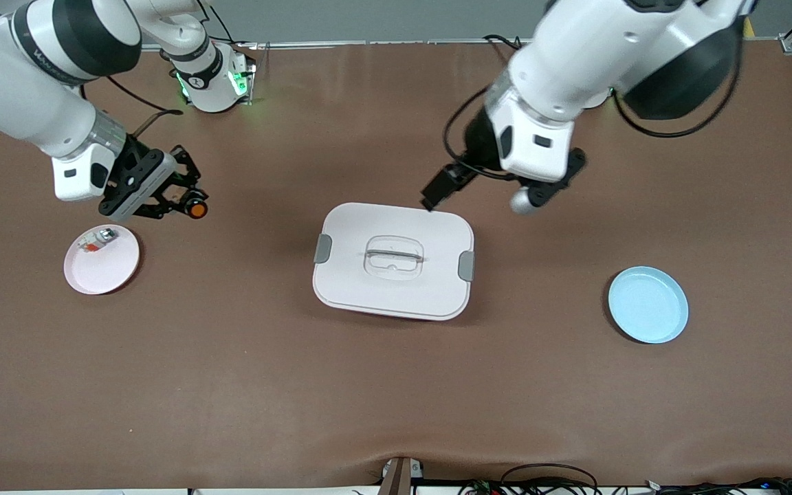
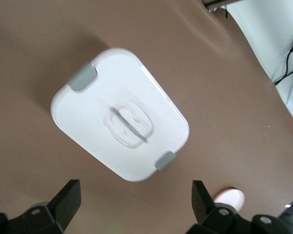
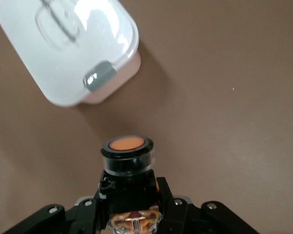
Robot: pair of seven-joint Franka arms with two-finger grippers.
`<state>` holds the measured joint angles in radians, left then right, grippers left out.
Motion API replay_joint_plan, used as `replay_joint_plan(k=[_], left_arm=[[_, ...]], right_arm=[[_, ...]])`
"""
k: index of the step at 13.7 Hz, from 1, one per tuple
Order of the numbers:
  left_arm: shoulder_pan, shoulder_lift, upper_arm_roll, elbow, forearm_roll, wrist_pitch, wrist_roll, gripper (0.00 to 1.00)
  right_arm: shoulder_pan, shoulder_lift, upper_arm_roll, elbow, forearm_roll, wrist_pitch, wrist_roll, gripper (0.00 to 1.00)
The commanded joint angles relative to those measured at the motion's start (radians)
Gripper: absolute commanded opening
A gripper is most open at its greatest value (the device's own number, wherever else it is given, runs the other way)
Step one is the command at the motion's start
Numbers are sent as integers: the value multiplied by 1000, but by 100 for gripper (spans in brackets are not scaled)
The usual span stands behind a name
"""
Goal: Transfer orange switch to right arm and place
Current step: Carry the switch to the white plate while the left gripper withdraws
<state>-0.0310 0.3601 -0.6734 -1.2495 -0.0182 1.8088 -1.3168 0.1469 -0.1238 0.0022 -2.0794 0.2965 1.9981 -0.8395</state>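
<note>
Orange switch point(image 3: 127, 144) in right tool point(image 3: 129, 195)

In the right wrist view the right gripper point(image 3: 129, 204) was cut off by the picture's edge, but its fingertips showed, closed on the orange switch, and the lower body of the switch point(image 3: 127, 151) was visible between them. Ahead of that gripper the white lidded box point(image 3: 63, 48) ran out of the frame at one corner. In the left wrist view the left gripper point(image 2: 134, 202) showed only two black fingertips; the pink plate point(image 2: 229, 197) beside one of them was mostly hidden by it. The small piece on the pink plate point(image 1: 102, 265), just under the right gripper in the front view, was too small to make out.
</note>
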Motion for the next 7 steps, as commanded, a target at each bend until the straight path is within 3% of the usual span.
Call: replay_joint_plan(k=[1,4,7], left_arm=[[48,-32,-3,-22,87,-89,151,100],[104,-33,-6,-22,167,-161,314,100],[149,-49,-2,-22,225,-218,500,100]], right_arm=[[-79,33,16,9,-81,-13,-220,0],[-98,53,15,7,-239,-10,-348,0],[-142,73,16,-19,-287,-2,-426,0]])
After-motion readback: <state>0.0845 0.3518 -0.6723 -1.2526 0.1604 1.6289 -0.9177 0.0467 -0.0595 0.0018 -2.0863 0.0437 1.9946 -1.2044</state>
